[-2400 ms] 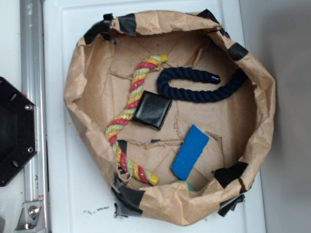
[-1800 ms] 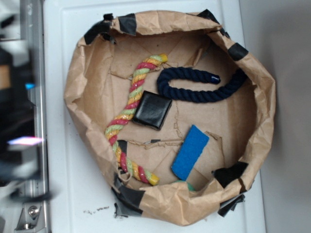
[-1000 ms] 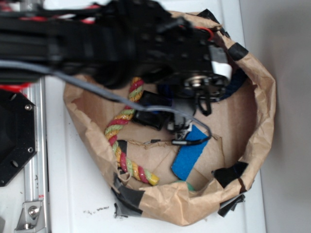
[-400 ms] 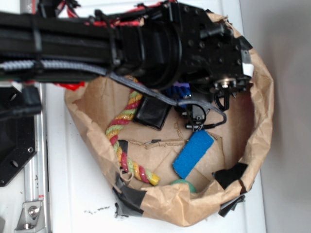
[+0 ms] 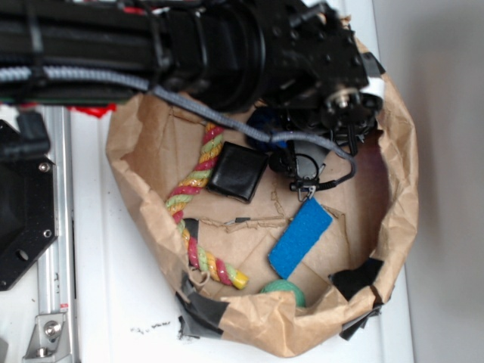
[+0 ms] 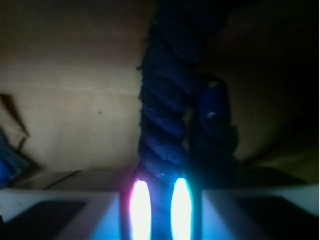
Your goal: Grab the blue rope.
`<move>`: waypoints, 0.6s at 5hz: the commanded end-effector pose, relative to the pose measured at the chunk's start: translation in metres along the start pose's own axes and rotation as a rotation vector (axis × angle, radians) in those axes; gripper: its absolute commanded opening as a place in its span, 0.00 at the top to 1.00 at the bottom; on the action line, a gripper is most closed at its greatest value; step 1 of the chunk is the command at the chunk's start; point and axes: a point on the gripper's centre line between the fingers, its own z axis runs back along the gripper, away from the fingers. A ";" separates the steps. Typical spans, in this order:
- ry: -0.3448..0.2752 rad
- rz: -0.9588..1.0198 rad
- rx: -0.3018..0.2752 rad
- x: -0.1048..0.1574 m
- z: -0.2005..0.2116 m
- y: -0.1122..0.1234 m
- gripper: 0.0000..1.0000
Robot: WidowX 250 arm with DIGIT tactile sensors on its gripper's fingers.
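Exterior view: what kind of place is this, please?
Probably a lab test bench for robot grasping, not a home. A taped brown paper bin on a white surface holds mixed props: a multicoloured rope, a blue sponge, a black square pad.

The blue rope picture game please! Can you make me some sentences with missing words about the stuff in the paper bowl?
1. In the wrist view, the blue rope runs between two glowing ____.
2. The flat blue sponge lies on brown ____.
3. The black square lies next to the ____ rope.
4. The green ball peeks out at the bowl's ____ edge.

Missing words: lights; paper; multicoloured; bottom
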 end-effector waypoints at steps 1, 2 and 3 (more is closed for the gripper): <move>-0.031 -0.052 -0.130 -0.004 0.002 -0.031 1.00; -0.084 -0.126 -0.247 0.000 0.018 -0.056 1.00; -0.108 -0.215 -0.272 0.001 0.037 -0.089 1.00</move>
